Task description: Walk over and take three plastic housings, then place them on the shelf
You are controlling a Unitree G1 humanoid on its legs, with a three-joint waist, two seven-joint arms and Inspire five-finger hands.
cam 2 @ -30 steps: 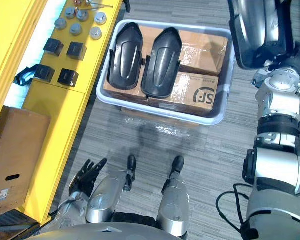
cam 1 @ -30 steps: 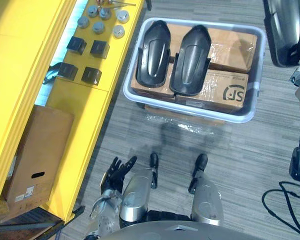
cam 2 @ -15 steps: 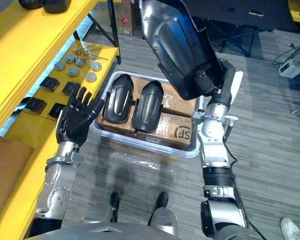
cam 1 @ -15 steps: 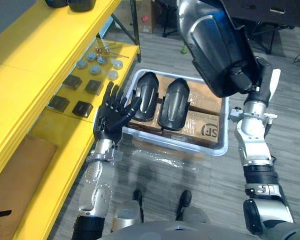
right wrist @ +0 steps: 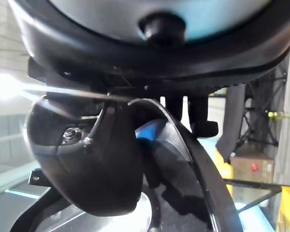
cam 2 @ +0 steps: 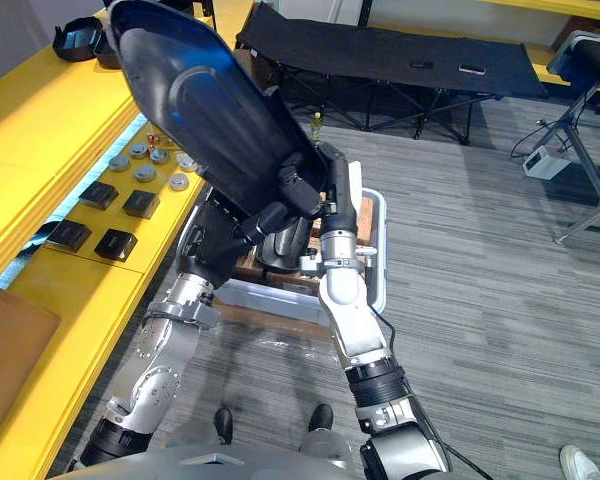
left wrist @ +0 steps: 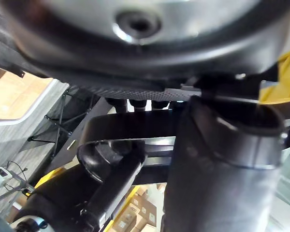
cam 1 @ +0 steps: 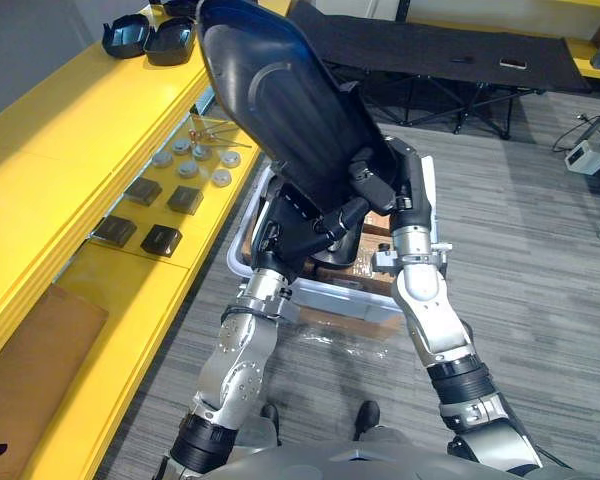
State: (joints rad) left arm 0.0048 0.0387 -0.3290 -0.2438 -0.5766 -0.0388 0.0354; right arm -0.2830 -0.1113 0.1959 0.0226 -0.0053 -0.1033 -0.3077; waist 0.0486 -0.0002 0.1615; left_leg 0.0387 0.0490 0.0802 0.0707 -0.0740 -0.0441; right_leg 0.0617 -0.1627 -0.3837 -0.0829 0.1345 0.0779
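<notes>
A large black plastic housing is held up high, tilted, its far end level with the top board of the yellow shelf. My right hand is shut on the housing's near end. Just beneath it, my left hand is open at the near rim from below, thumb on one side and fingers on the other. Behind my arms the pale bin stands on the floor, with another black housing partly showing on the cardboard boxes in it.
Two small black trays sit at the far end of the shelf's top board. The lower board carries black square parts and grey discs. A cardboard box stands on it. A black folding cot stands behind.
The camera has tilted up. My right hand has swung the housing left, toward the shelf. My left hand, open half a second ago, has come under the housing and is still open at its rim.
</notes>
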